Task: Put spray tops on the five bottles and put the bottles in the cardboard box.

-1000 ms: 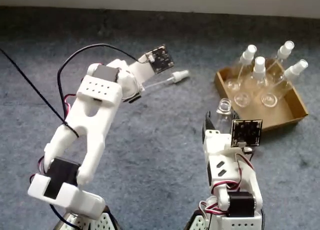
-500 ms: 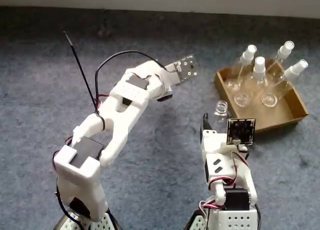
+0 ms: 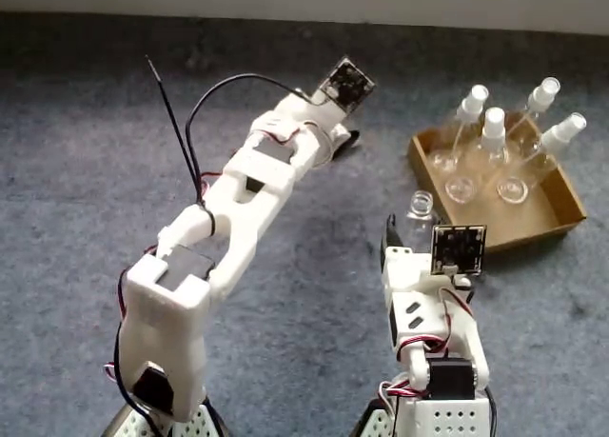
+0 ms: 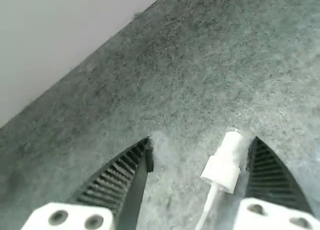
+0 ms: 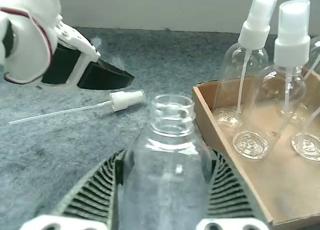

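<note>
Presently on view, itemised from where I stand:

1. Left gripper (image 4: 200, 142). Reached out over the carpet (image 3: 86, 151) to the far middle of the work area. Fingers spread wide and low, with nothing between them gripped.

2. Spray top (image 4: 223, 162). Lies loose on the carpet inside the spread of the left gripper's fingers, off-centre and close against one of them. Its long axis runs roughly along the gripper's reach, white head toward the fingertips and thin dip tube trailing back toward the wrist. From the right wrist camera, the head points toward the bottle and the tube away from it.

3. Right gripper (image 5: 167, 160). Stationed near the box's near corner, fingers closed around the body of item 4.

4. Open bottle (image 5: 169, 115). Clear, upright and uncapped, its neck standing free above the fingers, just beside the box but outside it.

5. Cardboard box (image 3: 547, 208). Shallow tray on the right side, holding item 6.

6. Four capped bottles (image 3: 493, 137). Clear with white sprayers, standing or leaning in the box.

Assessment: four of five appear done. The left arm is nearer the spray top, and the pick-up turns on closing across the head rather than the slender tube. Since the top sits hard by one finger, I judge it may be nudged sideways or rolled as the fingers close.
</note>
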### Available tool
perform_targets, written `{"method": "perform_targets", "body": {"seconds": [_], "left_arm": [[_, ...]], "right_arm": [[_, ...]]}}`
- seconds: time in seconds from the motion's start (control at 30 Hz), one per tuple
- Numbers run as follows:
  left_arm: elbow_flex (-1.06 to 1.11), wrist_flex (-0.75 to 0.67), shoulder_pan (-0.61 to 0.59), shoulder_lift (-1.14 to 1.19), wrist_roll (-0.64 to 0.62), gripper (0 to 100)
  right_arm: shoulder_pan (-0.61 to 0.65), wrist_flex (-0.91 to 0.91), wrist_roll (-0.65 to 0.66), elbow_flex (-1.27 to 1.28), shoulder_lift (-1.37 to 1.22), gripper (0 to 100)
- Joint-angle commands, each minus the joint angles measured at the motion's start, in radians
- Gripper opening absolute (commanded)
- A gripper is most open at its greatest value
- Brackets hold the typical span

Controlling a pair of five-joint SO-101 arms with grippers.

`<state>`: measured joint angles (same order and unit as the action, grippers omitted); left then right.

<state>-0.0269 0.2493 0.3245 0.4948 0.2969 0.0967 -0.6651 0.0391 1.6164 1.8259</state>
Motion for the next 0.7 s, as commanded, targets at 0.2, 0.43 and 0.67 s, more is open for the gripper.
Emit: {"method": "perform_targets", "body": {"seconds": [0.2, 0.43, 0.67], "left_arm": [[-0.364, 0.112, 0.016, 0.266, -0.031, 26], [-0.487, 0.345, 0.013, 0.341, -0.029, 26], [-0.555, 0.407, 0.001, 0.400, -0.028, 14]], "right_arm": [[-0.007, 0.024, -0.003, 0.039, 0.010, 7.4], [-0.007, 0.024, -0.003, 0.042, 0.010, 7.4], [-0.007, 0.024, -0.003, 0.042, 0.010, 7.4]]}}
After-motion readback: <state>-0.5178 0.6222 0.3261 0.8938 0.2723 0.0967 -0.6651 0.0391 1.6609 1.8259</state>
